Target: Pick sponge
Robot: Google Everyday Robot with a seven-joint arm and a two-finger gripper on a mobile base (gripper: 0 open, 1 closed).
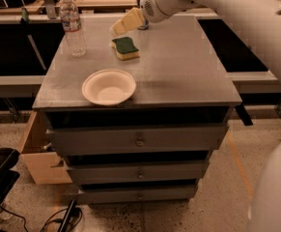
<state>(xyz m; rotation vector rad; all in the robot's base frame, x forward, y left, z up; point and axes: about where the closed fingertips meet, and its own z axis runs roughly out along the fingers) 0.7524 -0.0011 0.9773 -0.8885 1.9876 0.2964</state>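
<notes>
The sponge (126, 48), yellow foam with a dark green top, lies flat on the grey cabinet top (178, 66), toward the back and left of centre. My gripper (125, 22) with its pale yellow pads hangs just above and behind the sponge, apart from it. The white arm reaches in from the upper right.
A white bowl (108, 87) sits near the front left edge of the top. A clear water bottle (73, 26) stands at the back left. A dark can is mostly hidden behind the gripper. Drawers are below; an open brown box stands on the floor at the lower left (38, 153).
</notes>
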